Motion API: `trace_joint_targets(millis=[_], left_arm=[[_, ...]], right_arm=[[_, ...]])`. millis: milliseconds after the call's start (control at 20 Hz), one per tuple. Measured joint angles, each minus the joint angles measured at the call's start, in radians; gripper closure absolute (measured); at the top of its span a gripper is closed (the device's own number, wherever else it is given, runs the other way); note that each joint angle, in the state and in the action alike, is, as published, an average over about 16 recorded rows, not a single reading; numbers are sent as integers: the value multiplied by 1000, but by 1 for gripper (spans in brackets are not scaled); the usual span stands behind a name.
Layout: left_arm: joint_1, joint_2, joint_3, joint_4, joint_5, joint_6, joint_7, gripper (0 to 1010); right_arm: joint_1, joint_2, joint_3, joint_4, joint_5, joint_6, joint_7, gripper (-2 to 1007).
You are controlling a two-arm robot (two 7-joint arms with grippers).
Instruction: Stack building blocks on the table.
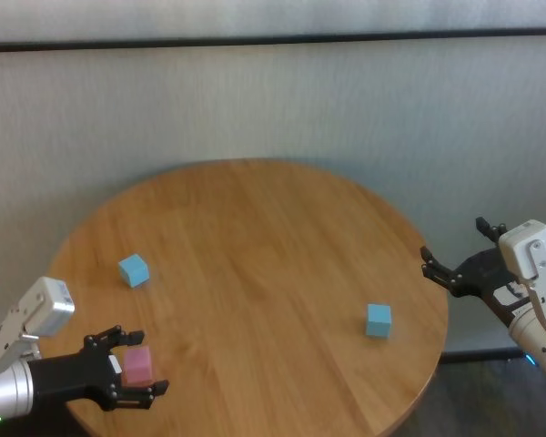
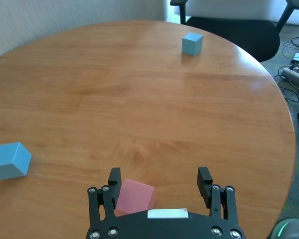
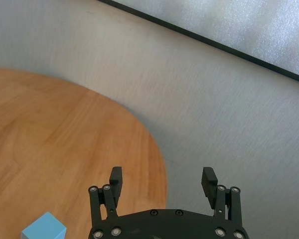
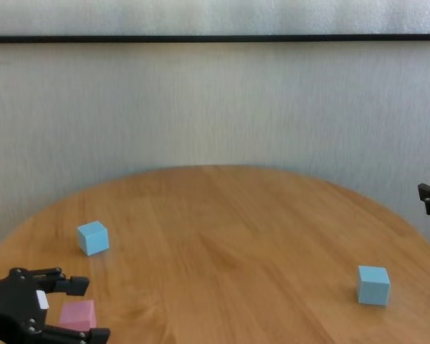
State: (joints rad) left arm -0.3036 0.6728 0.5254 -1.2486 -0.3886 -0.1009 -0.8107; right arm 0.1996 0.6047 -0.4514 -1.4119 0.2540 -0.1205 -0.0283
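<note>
The pink block [image 1: 138, 366] sits on the round wooden table [image 1: 255, 237] near its front left edge. My left gripper [image 1: 144, 362] is open around it, and the block lies between the fingers, close to one finger [image 2: 114, 178] in the left wrist view. The pink block also shows in the left wrist view [image 2: 134, 196] and the chest view [image 4: 77, 314]. One light blue block [image 1: 134, 269] stands at the left, beyond the left gripper. The other light blue block [image 1: 378, 320] stands at the right. My right gripper [image 1: 452, 244] is open and empty, beyond the table's right edge.
A grey wall [image 1: 273, 100] runs close behind the table. In the left wrist view a dark chair [image 2: 239, 30] and a power strip with cables [image 2: 296, 74] lie on the floor beyond the table's far rim.
</note>
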Motion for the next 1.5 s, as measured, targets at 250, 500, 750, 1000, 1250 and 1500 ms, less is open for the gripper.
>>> trace_joint_targets(millis=[250, 500, 750, 1000, 1250, 1500], left_arm=[[-13, -8, 7, 27, 6, 8, -5, 8], [-26, -15, 14, 50, 11, 24, -5, 8], [-34, -19, 18, 64, 15, 40, -3, 8], [-37, -20, 20, 68, 16, 51, -1, 9], [-37, -20, 20, 68, 16, 53, -1, 27], [-35, -19, 20, 66, 16, 49, -2, 93]], right_arm=[[0, 0, 0, 0, 0, 0, 0, 0], [0, 0, 0, 0, 0, 0, 0, 0], [0, 0, 0, 0, 0, 0, 0, 0], [0, 0, 0, 0, 0, 0, 0, 0], [0, 0, 0, 0, 0, 0, 0, 0], [0, 0, 0, 0, 0, 0, 0, 0]])
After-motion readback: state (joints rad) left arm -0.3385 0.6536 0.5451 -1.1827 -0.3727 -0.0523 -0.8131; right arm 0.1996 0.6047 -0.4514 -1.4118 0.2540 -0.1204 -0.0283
